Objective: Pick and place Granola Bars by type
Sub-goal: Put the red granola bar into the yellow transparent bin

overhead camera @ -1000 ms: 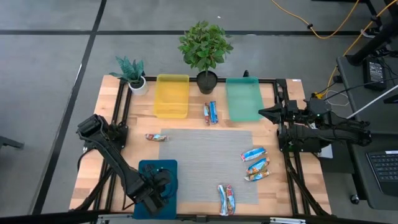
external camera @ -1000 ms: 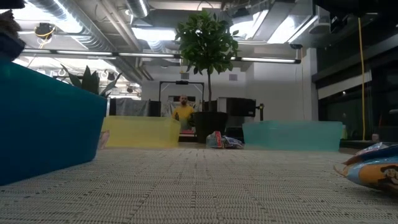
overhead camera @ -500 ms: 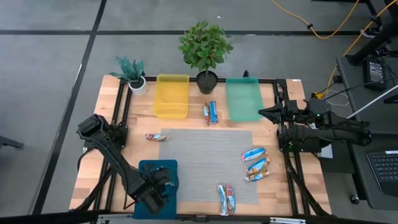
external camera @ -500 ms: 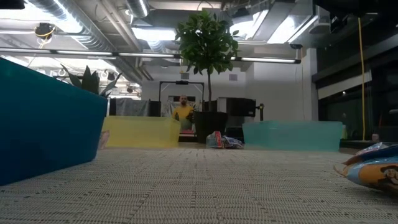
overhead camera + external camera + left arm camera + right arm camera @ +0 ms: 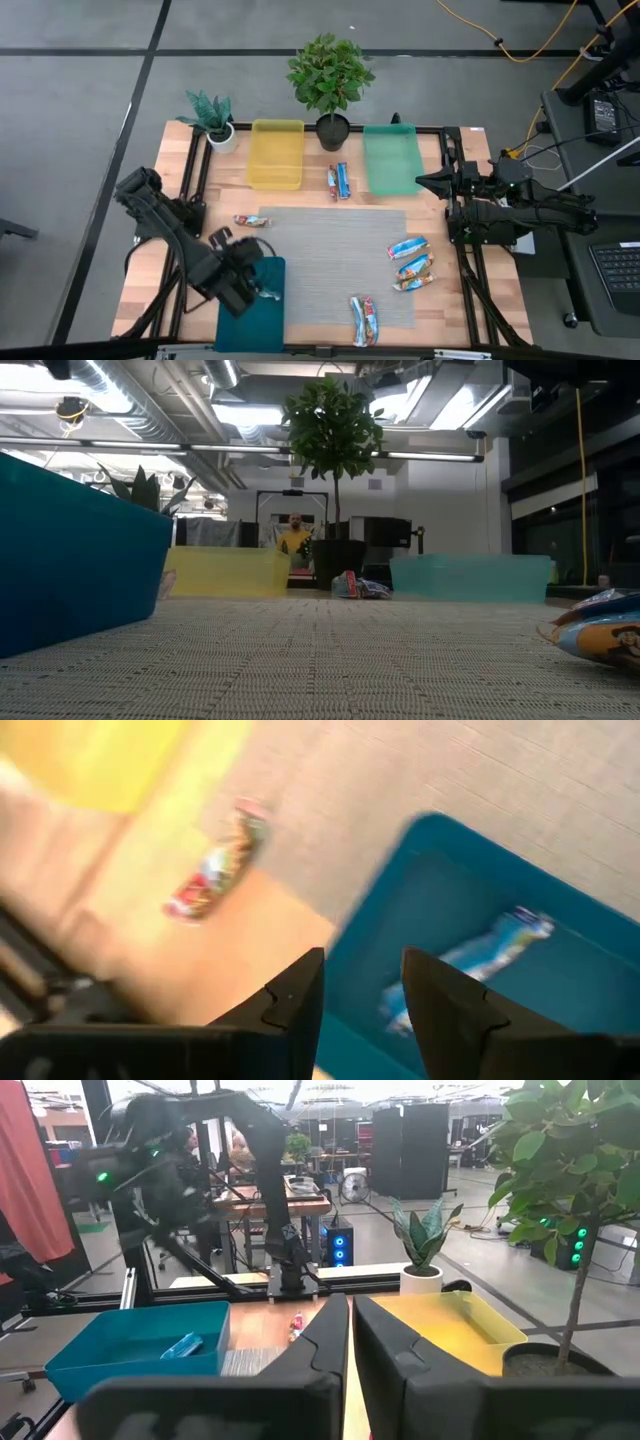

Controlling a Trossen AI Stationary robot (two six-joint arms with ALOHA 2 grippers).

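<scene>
Granola bars (image 5: 411,259) lay scattered across the table in the overhead frame: three at centre right on the grey mat (image 5: 330,262), two at bottom centre (image 5: 365,319), two at upper centre (image 5: 340,181) between the yellow tray (image 5: 276,153) and the green tray (image 5: 390,158), and one at centre left (image 5: 250,221) partly on bare wood and partly on the mat. One more, a blue bar (image 5: 470,963), rested inside the teal tray (image 5: 250,318) at lower left. The left gripper (image 5: 262,288) hovered over that tray's upper edge, its fingers (image 5: 290,1005) spread apart and holding nothing. The right gripper (image 5: 420,181) waited at centre right of the frame, beside the green tray, its fingers (image 5: 330,1350) pressed together and empty. Two potted plants (image 5: 330,80) stood along the top edge.
</scene>
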